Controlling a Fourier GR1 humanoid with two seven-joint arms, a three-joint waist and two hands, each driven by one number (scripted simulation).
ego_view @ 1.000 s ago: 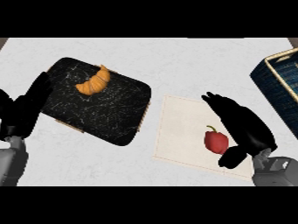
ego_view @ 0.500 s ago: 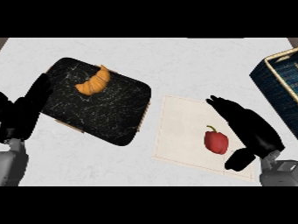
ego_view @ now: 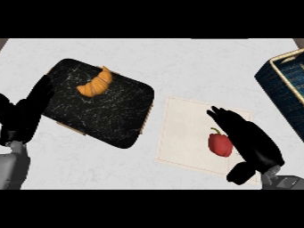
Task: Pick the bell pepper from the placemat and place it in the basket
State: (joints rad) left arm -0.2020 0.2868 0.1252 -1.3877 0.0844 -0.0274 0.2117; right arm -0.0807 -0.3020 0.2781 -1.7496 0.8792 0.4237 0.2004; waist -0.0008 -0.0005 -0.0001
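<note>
On the cream placemat (ego_view: 180,133) the red bell pepper (ego_view: 220,144) lies near its right side, green stem pointing far, glossy and whole. My right hand (ego_view: 249,141) has slid in from the right and now sits just beside it, fingers straight, not closed; I judge the grasp is next. Basket (ego_view: 292,95) waits far right. Left hand (ego_view: 19,116) rests open beside the dark board (ego_view: 108,111) holding a croissant (ego_view: 96,83).

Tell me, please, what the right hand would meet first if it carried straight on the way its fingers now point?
Probably nothing but bare placemat and then counter. The right hand points up and slightly left; the bell pepper lies beside its palm, not ahead. The hand's height is unclear.
</note>
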